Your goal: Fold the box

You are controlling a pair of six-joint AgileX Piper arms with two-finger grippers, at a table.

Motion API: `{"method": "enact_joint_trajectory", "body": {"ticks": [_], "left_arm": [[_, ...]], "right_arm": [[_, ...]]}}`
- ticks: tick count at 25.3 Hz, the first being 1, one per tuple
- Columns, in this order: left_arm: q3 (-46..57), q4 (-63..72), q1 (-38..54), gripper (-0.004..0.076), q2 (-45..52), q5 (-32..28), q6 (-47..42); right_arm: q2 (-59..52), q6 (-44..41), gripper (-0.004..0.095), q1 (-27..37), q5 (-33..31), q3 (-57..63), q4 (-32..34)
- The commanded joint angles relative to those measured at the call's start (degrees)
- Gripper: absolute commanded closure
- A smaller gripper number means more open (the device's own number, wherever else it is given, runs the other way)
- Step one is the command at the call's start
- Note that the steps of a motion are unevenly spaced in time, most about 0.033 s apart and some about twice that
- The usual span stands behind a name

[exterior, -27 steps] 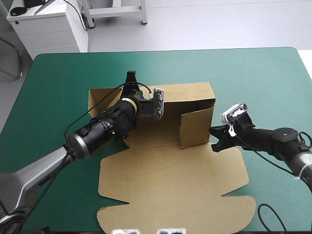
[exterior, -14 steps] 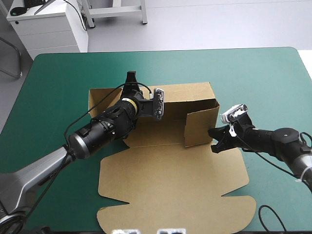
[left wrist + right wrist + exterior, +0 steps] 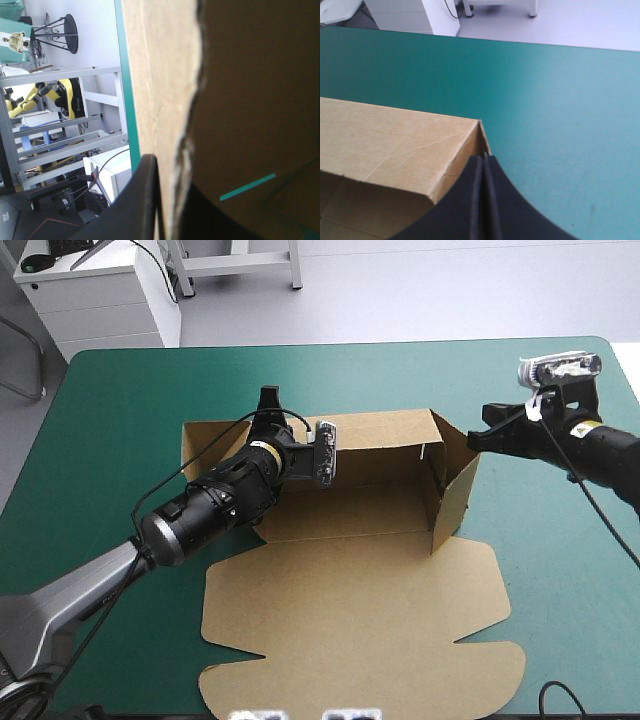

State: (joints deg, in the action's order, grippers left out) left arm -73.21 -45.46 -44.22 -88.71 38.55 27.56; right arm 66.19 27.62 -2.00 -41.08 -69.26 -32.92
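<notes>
The brown box lies mid-table, its lid panel flat toward the near edge and its back wall upright. The right side wall stands angled outward. My left gripper sits at the back wall's left end; in the left wrist view the board edge runs between its black fingers, so it is shut on the box. My right gripper hovers by the box's far right corner. Its fingers meet in one arch just above the wall's top corner, holding nothing.
The teal-green cover shows on every side of the box, widest to the left and right. A short end flap sticks out at the box's left end, under my left arm.
My right gripper left the front of the right side wall and rose to the box's far right corner. That wall swung outward to the right. The left arm held still.
</notes>
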Motion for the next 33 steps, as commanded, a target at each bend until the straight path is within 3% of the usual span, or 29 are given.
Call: {"method": "enact_joint_trajectory", "body": {"ticks": [1, 9, 23, 28, 31, 33], "left_arm": [[-0.2, 3.1, 0.0, 0.0731, 1.1, 5.2, -0.9], [-0.2, 3.1, 0.0, 0.0731, 1.1, 5.1, -1.0], [-0.2, 2.6, 0.0, 0.0731, 1.1, 5.5, -0.9], [-0.2, 2.6, 0.0, 0.0731, 1.1, 5.5, -0.9], [-0.2, 2.6, 0.0, 0.0731, 1.1, 5.4, -0.9], [-0.2, 2.6, 0.0, 0.0731, 1.1, 5.3, -0.9]], "right_arm": [[3.8, -9.5, 0.0920, -0.1, -1.8, -7.4, 5.8], [16.6, -14.8, 0.0920, -0.1, -5.9, -11.6, 7.6], [16.3, -11.1, 0.0922, -0.1, -8.8, -6.2, 6.0], [11.8, -0.4, 0.0922, -0.1, -1.3, 4.9, -1.6], [8.2, 20.8, 0.0922, -0.1, 10.0, 15.3, -16.2], [8.4, 25.5, 0.0922, -0.1, 10.2, 17.3, -21.0]]}}
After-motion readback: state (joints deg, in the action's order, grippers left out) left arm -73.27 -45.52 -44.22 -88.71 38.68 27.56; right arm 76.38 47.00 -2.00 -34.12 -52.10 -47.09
